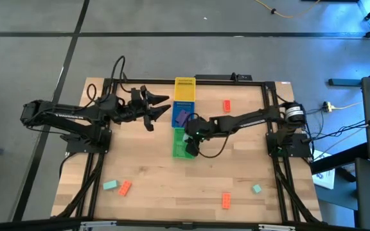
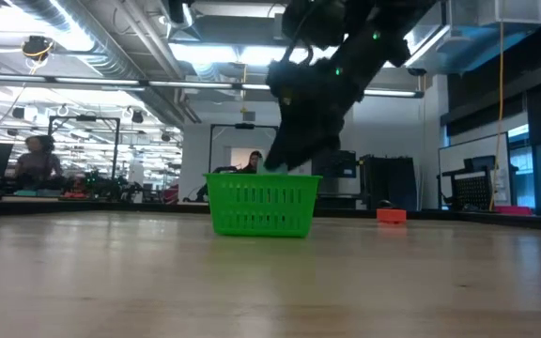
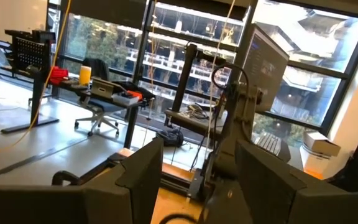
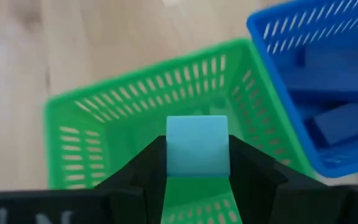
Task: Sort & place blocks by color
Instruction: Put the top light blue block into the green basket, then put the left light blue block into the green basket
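Right pincer (image 4: 197, 163) grips teal block (image 4: 197, 147) over green bin (image 4: 86, 118); left pincer (image 1: 161, 106) idle, released. 5 blocks (image 1: 226, 106) left on table (image 1: 172, 186).

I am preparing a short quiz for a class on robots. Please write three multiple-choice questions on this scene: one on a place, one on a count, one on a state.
1. Over which basket does the right gripper hang?
A. yellow
B. green
C. blue

2. How many orange bricks lie loose on the table?
A. three
B. one
C. six

3. What is between the right gripper's fingers?
A. nothing
B. an orange brick
C. a light teal brick

Answers:
1 B, the wrist view looks down into the green basket.
2 A, one at the far side, two at the near side.
3 C, the light teal brick sits between both fingers.
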Action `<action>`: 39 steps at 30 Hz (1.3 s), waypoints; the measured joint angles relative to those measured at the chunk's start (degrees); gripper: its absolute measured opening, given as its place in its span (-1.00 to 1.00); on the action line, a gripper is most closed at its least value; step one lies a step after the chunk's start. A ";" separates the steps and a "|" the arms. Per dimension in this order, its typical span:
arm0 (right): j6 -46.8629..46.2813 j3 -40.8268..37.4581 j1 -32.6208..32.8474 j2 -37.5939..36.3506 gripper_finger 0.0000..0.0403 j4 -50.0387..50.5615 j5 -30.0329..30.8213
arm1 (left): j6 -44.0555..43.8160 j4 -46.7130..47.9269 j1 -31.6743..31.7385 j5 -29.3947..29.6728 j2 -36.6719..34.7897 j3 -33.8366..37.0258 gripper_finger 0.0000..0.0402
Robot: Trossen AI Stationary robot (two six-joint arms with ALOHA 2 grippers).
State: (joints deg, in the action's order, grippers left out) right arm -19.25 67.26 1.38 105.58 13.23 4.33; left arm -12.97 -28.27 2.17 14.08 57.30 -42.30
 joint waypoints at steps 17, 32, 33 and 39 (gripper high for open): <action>0.22 0.04 0.31 3.11 -0.26 -0.13 0.49 | -0.18 0.00 0.00 0.00 0.00 0.00 -0.05; 0.22 0.04 0.31 3.09 0.45 -0.28 0.54 | -0.40 0.01 0.00 0.00 0.00 0.02 -0.05; 0.34 0.04 0.31 2.93 0.48 -0.22 0.33 | -0.40 0.02 0.00 0.00 0.00 0.02 -0.05; 4.86 0.04 -0.07 -1.77 0.53 2.18 0.10 | -0.40 0.14 0.00 0.00 0.00 0.02 -0.05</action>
State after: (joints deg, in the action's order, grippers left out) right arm -14.39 67.31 1.32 103.81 15.40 4.43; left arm -13.37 -28.13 2.17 14.09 57.30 -42.28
